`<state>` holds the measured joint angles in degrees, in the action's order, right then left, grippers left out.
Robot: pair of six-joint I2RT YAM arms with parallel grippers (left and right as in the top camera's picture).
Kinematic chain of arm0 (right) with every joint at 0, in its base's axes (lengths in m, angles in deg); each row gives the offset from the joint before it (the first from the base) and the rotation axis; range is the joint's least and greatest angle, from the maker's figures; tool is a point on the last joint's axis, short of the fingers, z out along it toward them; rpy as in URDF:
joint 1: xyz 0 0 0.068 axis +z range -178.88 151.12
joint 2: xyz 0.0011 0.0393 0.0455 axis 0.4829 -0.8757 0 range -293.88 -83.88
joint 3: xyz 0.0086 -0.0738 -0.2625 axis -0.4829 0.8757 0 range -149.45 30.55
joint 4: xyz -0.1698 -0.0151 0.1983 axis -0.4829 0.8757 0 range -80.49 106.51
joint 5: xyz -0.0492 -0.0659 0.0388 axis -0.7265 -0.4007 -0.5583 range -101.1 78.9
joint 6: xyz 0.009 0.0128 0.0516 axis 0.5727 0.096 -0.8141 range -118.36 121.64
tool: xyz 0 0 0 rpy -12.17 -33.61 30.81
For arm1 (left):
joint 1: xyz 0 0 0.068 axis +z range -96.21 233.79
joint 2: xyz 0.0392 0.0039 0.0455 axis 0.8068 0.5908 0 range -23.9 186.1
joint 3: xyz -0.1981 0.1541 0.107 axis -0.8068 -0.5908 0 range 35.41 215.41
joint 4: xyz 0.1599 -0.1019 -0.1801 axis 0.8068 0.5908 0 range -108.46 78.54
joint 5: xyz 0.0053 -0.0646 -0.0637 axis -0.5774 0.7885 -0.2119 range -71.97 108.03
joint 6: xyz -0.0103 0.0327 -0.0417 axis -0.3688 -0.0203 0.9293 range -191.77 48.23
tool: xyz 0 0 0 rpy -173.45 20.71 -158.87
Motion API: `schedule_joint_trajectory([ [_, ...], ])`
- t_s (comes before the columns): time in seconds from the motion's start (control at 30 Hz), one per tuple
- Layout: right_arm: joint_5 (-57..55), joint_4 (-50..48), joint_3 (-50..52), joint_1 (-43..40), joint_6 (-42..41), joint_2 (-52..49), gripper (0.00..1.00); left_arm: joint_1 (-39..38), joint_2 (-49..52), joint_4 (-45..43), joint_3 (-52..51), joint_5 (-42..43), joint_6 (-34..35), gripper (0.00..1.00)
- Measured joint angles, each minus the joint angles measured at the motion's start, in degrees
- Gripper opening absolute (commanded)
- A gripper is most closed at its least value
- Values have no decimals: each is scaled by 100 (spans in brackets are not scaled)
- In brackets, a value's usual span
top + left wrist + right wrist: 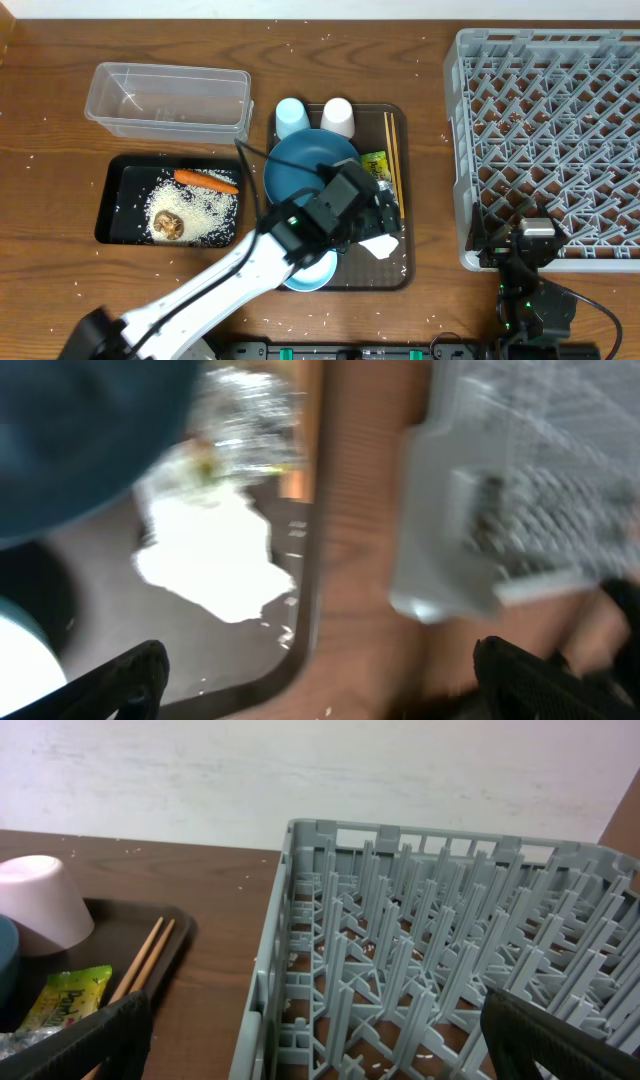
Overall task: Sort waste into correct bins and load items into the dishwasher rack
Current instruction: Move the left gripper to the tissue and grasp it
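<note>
My left gripper [386, 216] is open and empty above the right part of the brown serving tray, just over the crumpled white napkin [378, 246]. In the left wrist view [335, 680] the napkin [215, 555] lies ahead of the fingers, with the blue plate [80, 440] and blurred wrapper [245, 410] beyond. The tray also holds the blue plate [305, 165], white bowl [312, 272], light blue cup [290, 117], whitish cup [338, 117], chopsticks [392, 150] and wrapper [376, 165]. My right gripper [525, 240] is open at the front edge of the grey rack [550, 140].
The black tray [112, 215] holds rice [200, 212], the carrot [205, 180] and the brown lump [167, 225]. The clear tub [170, 100] stands behind it. The brown serving tray [405, 270] lies between the black tray and the rack. Loose rice grains dot the table.
</note>
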<state>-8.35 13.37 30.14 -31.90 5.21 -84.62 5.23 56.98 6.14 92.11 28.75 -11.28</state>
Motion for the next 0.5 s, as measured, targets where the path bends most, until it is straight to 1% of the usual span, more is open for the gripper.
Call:
schedule_joint_trajectory([
  [0.13, 0, 2, 0, 0, 0, 0, 99, 0, 533, 2, 0, -76, 1180, 98],
  [0.2, -2, 0, 0, 0, 0, 0, 99, 0, 791, 0, 0, 44, 1827, 98],
  [0.23, 0, 2, 0, 0, 0, 0, 99, 0, 857, 2, 0, 101, 2011, 96],
  [0.27, 0, 2, 0, 0, 0, 0, 99, 0, 940, -4, 0, 184, 2258, 86],
  [0.33, 0, 0, 0, 0, 0, 0, 99, 0, 1038, -55, 0, 315, 2640, 77],
  [0.4, 0, 0, 0, 0, 0, 0, 99, 0, 1064, -68, 0, 396, 2835, 75],
  [0.5, 0, 2, 0, 0, 0, 0, 99, 0, 1064, -81, 0, 413, 3016, 75],
])
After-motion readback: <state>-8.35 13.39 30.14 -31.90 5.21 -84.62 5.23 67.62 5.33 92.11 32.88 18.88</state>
